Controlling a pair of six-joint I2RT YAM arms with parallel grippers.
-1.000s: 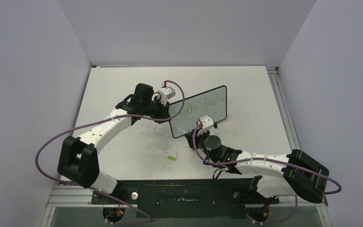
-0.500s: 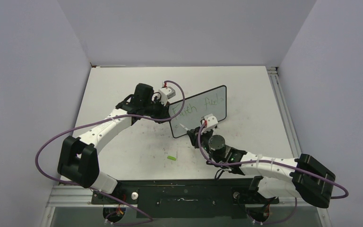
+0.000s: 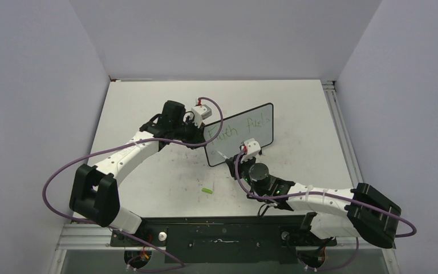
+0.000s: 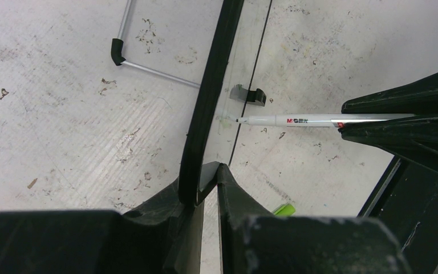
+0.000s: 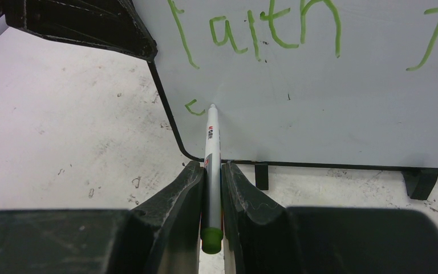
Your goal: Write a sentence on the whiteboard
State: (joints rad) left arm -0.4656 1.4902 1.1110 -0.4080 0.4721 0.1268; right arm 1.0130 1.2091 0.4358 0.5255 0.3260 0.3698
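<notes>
The sentence (image 5: pixel 256 34), thin green handwriting, is standing partly done. Its top line is reading roughly "Faith fuels" across the upper part of the small glossy white whiteboard with the thin black frame (image 5: pixel 331 108). Below it, near the board's lower left corner, a second line is only just beginning: one small curved green stroke (image 5: pixel 191 107), nothing more. I am judging the first line finished and nearly all of the lower line left to write, so the task is somewhere past its middle.

The slim white marker with the green end (image 5: pixel 211 148) is pointing at the board, its tip resting on or just off the white surface right beside that small stroke. My right jaws are closing tight around the marker's barrel near its back end, with the pen running straight out between them.

The whiteboard is standing upright on its small black feet (image 5: pixel 421 182) at the middle of the scuffed white counter (image 3: pixel 148 108), turned at an angle toward my right arm. My left jaws are pinching the board's left edge, clamped shut on the black frame and steadying it.

On the counter in front of the board, well apart from it, a small green marker cap (image 3: pixel 207 190) is lying loose.
</notes>
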